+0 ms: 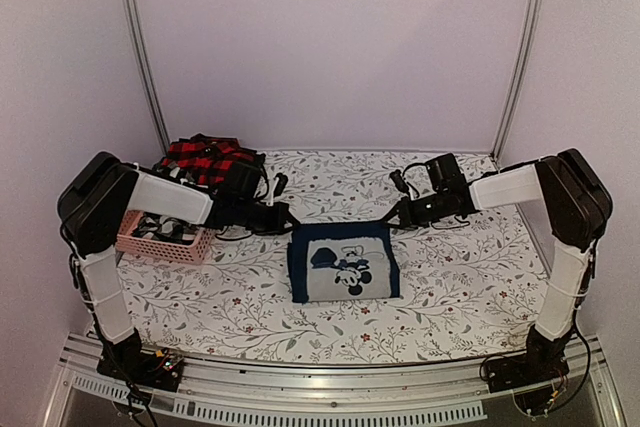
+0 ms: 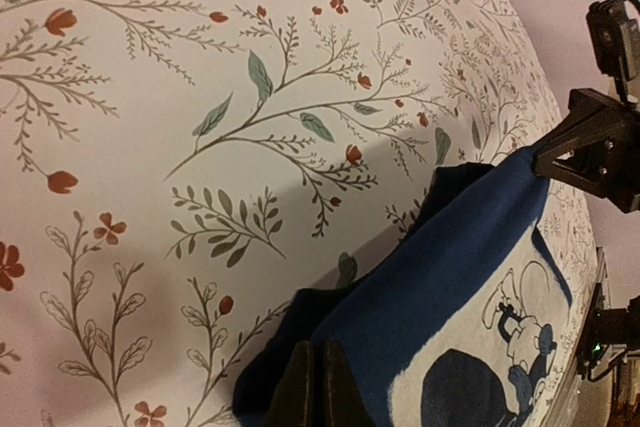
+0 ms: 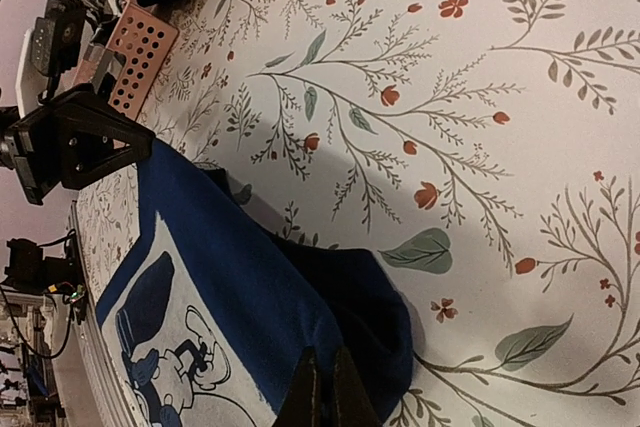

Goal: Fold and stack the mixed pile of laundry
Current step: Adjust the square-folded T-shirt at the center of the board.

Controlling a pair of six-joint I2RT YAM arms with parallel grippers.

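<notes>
Left hand and right hand each pinch a far corner of the navy garment.

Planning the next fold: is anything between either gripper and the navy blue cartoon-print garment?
Nothing visible. The left gripper and right gripper each pinch a far corner of the navy blue cartoon-print garment.

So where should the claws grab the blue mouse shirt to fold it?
Probably its two far corners, left claw from the left, right claw from the right. The blue mouse shirt lies spread as a rectangle, so pinched corners lift the edge evenly. Both claws pinch there now.
</notes>
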